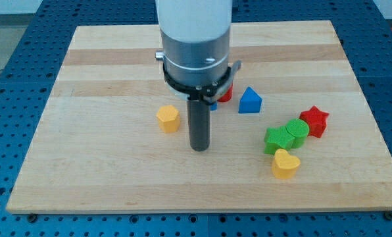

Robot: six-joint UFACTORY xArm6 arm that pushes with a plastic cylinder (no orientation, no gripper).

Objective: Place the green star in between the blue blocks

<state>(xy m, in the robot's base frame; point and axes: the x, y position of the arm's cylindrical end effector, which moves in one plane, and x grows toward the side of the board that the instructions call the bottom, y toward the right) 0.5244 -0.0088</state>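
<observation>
The green star (276, 140) lies at the view's right, touching a green round block (296, 132). A blue triangle block (250, 101) sits up and to the left of it. A second blue block (213, 103) shows only as a sliver behind the arm. My tip (199, 149) rests on the board near the middle, well left of the green star and below the hidden blue block. It touches no block.
A yellow hexagon block (168, 119) lies just left of my tip. A red star (314, 122) sits right of the green round block. A yellow heart (285, 163) lies below the green star. A red block (226, 93) is partly hidden behind the arm. The wooden board (104, 59) sits on a blue perforated table.
</observation>
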